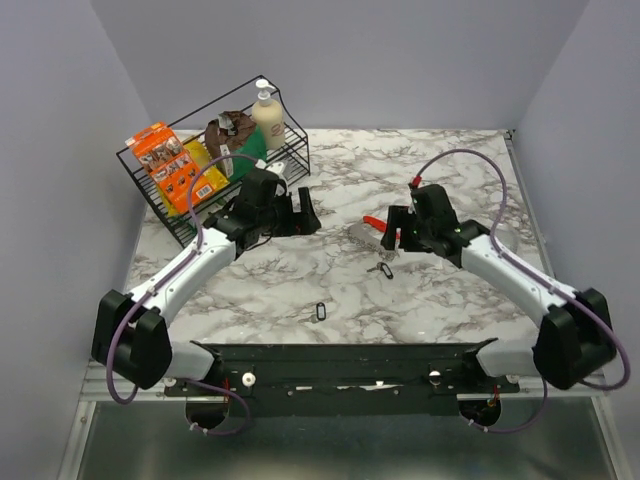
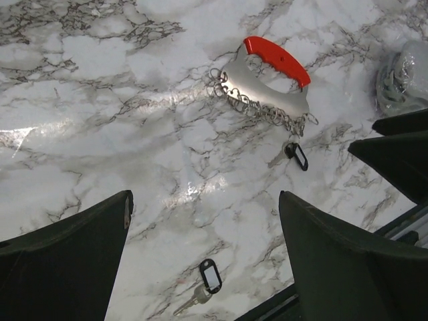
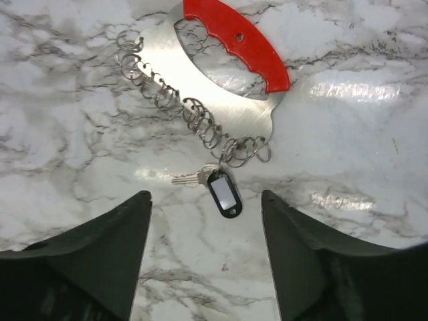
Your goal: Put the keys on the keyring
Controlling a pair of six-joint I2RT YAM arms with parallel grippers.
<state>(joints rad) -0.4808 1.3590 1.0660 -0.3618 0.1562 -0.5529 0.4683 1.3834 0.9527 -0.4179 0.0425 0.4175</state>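
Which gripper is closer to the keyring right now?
Right. The right gripper is open just beside the keyring, on its right; the left gripper sits farther off to its left, with bare table between.

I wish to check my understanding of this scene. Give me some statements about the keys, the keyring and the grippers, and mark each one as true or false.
1. The left gripper and the right gripper are both open and hold nothing. True.
2. The keyring has a blue handle. False: the handle is red.
3. One key lies right by the keyring's rings; the other key lies apart from it. True.
4. The wire basket stands at the right side of the table. False: it stands at the far left.
5. The keyring hangs in the air. False: it lies flat on the table.
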